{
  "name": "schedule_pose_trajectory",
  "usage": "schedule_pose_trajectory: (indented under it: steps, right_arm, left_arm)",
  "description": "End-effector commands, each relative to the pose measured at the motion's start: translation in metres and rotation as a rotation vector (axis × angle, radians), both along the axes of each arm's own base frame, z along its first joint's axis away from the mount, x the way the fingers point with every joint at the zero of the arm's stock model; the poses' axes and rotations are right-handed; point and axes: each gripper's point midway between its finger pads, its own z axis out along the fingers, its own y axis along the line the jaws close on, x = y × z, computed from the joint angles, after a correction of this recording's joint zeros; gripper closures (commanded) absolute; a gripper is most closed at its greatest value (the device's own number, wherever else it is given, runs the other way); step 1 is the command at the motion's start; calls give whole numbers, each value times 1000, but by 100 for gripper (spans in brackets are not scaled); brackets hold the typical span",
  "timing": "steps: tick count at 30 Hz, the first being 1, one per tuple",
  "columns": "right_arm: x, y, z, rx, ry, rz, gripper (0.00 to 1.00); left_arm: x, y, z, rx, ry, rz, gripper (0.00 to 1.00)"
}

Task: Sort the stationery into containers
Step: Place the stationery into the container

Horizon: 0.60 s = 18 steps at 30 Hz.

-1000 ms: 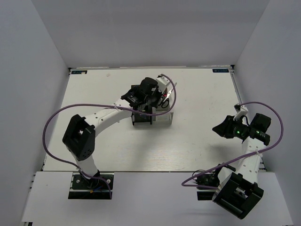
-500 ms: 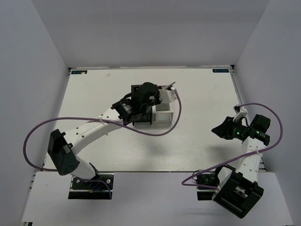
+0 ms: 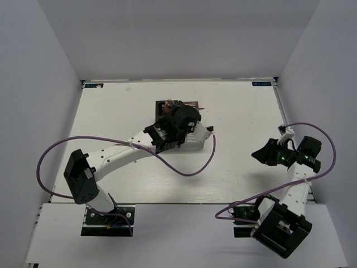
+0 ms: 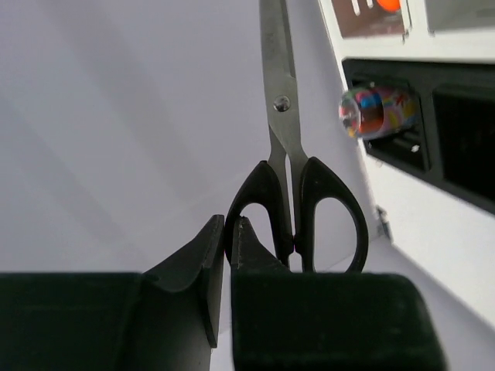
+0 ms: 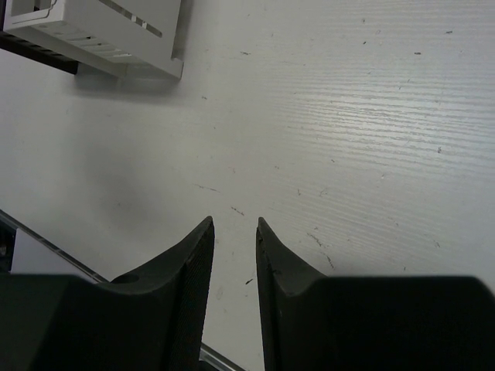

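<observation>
My left gripper [image 4: 230, 224] is shut on the left handle loop of the black-handled steel scissors [image 4: 288, 154], whose blades point away from the wrist. In the top view this gripper [image 3: 178, 121] hovers over the two organisers, and the scissors' blade [image 3: 196, 106] pokes out beyond it. The black organiser [image 3: 162, 107] [image 4: 456, 139] holds a colourful tube [image 4: 371, 110]. The white-grey organiser [image 3: 196, 139] stands next to it, partly hidden by the wrist. My right gripper [image 5: 234, 224] [image 3: 257, 153] is open and empty above bare table at the right. The markers, clip and pen are hidden.
The white-grey organiser's corner [image 5: 108, 31] shows at the top left of the right wrist view. The left arm's purple cable [image 3: 189, 170] loops over the table in front of the organisers. White walls enclose the table [image 3: 111, 111].
The left arm's elbow swung left and toward the table's front edge, and its wrist turned over the organisers with the scissors still in its jaws. The right arm has barely moved.
</observation>
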Motion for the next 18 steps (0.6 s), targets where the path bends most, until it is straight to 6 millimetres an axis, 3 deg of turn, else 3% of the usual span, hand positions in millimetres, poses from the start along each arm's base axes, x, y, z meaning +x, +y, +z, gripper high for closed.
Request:
schedule_pose_trajectory:
  steps: [1, 3, 4, 5, 6, 7, 9, 18]
  right_arm:
    - [-2, 3, 1, 24, -2, 9, 68]
    - [-1, 2, 2, 24, -6, 10, 68]
    - [-2, 2, 2, 30, -2, 8, 68]
    - [-2, 2, 3, 28, -8, 10, 68]
    - [-2, 3, 1, 28, -5, 11, 68]
    - [-2, 3, 2, 29, -8, 12, 68]
    - [-2, 2, 2, 32, -6, 6, 68]
    - [-2, 2, 1, 45, -3, 6, 68]
  left_arm:
    - [-5, 7, 25, 140, -22, -26, 100]
    - [-4, 3, 22, 143, 5, -37, 100]
    - [-6, 5, 11, 205, 50, -39, 100]
    - [-7, 2, 19, 199, 47, -41, 100]
    - [-7, 4, 10, 219, 83, -30, 100]
    - [-9, 5, 17, 223, 96, -32, 100]
    - [-9, 6, 0, 276, 153, -21, 100]
    - [-16, 12, -37, 359, 256, -29, 100]
